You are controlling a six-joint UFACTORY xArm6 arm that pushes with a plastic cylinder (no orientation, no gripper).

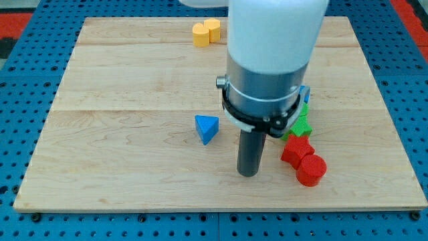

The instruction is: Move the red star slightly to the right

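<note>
The red star (295, 150) lies at the view's lower right on the wooden board (120, 154), touching a red cylinder (311, 169) just below and to its right. My tip (248, 173) rests on the board to the star's left, a short gap away and slightly lower in the view. The arm's wide body (271, 67) hides the area above the star.
A green block (300, 124) sits just above the red star, with a blue block (305, 94) partly hidden behind the arm. A blue triangular block (206, 128) lies left of my tip. Two yellow blocks (206, 31) sit at the view's top.
</note>
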